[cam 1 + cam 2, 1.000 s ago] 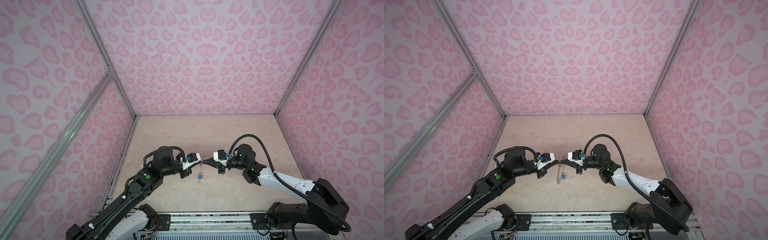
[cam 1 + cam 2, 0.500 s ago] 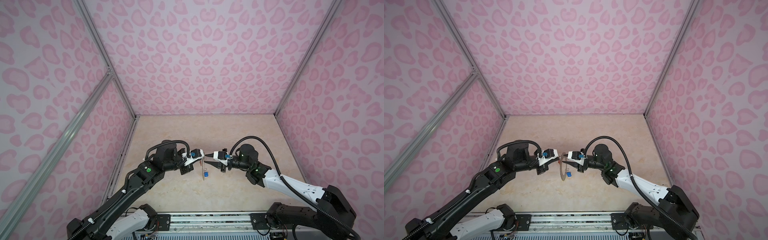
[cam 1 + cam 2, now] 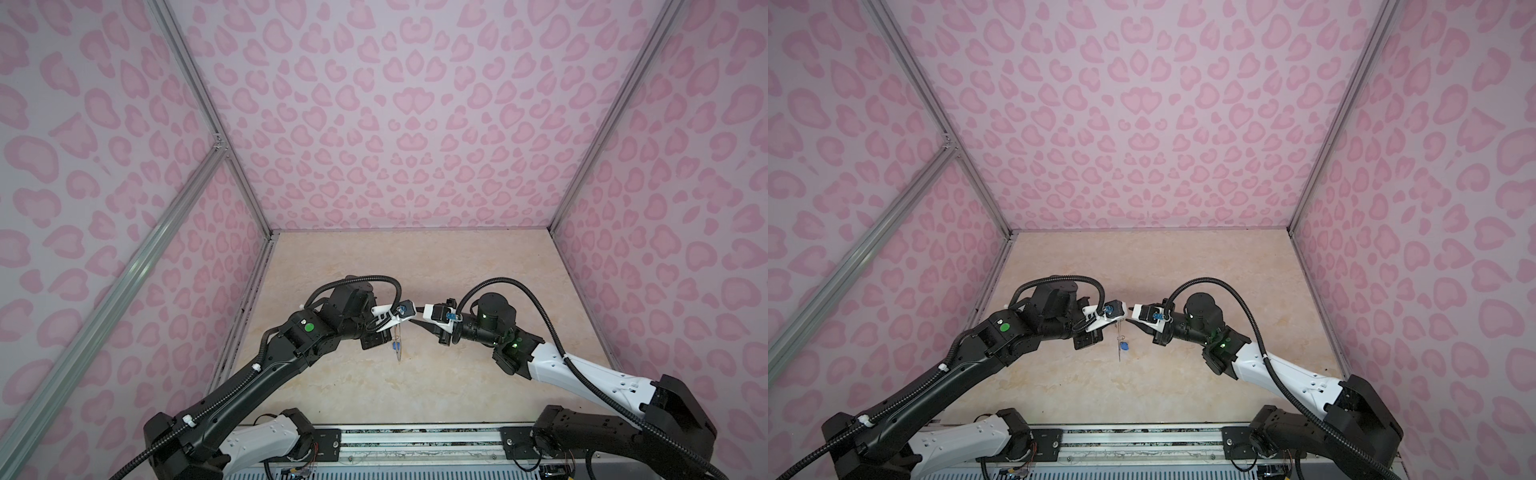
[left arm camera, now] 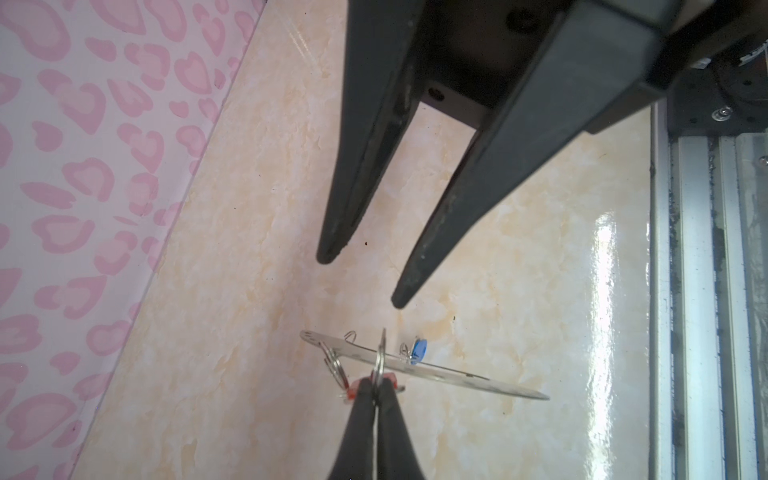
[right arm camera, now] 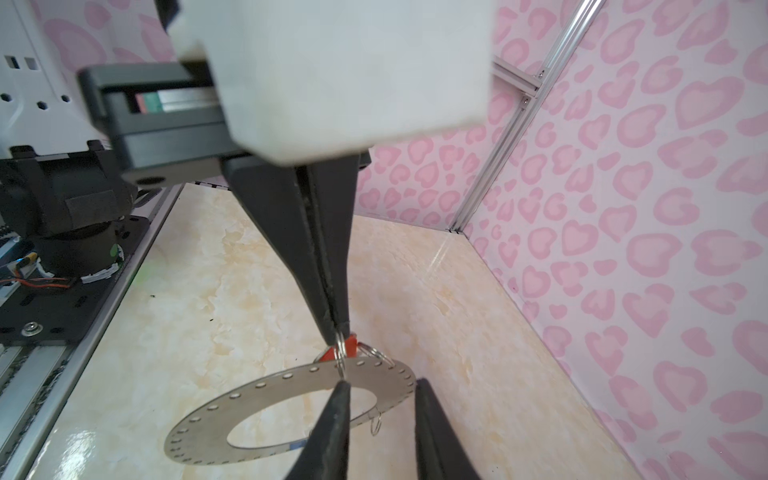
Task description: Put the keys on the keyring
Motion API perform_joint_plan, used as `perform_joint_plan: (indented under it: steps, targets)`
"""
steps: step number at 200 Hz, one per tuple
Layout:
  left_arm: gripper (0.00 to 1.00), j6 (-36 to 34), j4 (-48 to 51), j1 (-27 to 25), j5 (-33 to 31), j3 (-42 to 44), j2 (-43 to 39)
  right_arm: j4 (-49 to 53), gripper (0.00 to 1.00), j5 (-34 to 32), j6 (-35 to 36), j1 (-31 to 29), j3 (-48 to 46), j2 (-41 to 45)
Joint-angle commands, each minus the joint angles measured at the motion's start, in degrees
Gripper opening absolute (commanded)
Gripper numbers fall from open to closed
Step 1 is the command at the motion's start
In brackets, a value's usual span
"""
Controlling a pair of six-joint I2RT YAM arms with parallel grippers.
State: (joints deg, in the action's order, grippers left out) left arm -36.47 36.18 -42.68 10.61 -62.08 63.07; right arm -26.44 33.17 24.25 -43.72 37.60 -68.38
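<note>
Left tool (image 5: 337,330) grips the keyring (image 5: 195,432) by an edge loop (image 5: 340,348), hanging over the table (image 5: 208,291); right tool (image 5: 382,384) part-open alongside.

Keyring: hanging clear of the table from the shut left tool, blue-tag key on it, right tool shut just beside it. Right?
One thing is off. The right tool is open, not shut: the right wrist view shows its two fingers apart beside the keyring. The rest holds: the left tool is shut, the keyring hangs from it, and the blue-tag key is on it.
</note>
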Motion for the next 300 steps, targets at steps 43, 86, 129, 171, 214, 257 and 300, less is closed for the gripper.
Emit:
perform_joint_plan:
  steps: [43,86,129,171,214,257,300]
  targets:
    - [0.03,-1.3,1.3,-1.2,0.0,-2.1,0.6,-6.3,0.26,5.1,-4.0,-0.1,-0.4,-2.7]
    - [0.03,-1.8,1.2,-1.5,0.6,-2.1,0.0,-7.8,0.23,5.9,-6.0,-0.5,-0.2,-4.1]
    - [0.03,-2.0,1.3,-1.8,0.9,-2.1,-0.1,-7.6,0.21,6.1,-6.6,-0.6,-0.7,-4.2]
    - [0.03,-2.1,0.6,-1.9,1.5,-0.9,-0.9,-6.8,0.19,7.4,-6.8,-0.6,-0.1,-5.1]
    - [0.03,-2.4,0.5,-2.1,2.2,-0.6,-1.2,-8.0,0.16,7.6,-7.4,-0.6,-0.2,-5.5]
    - [0.03,-2.5,0.5,-2.3,2.1,-0.1,-1.1,-10.0,0.16,7.7,-8.6,-0.6,-0.4,-5.9]
    - [0.03,-2.9,0.4,-2.5,1.9,0.0,-0.9,-10.6,0.12,8.1,-9.4,-0.6,-0.3,-6.3]
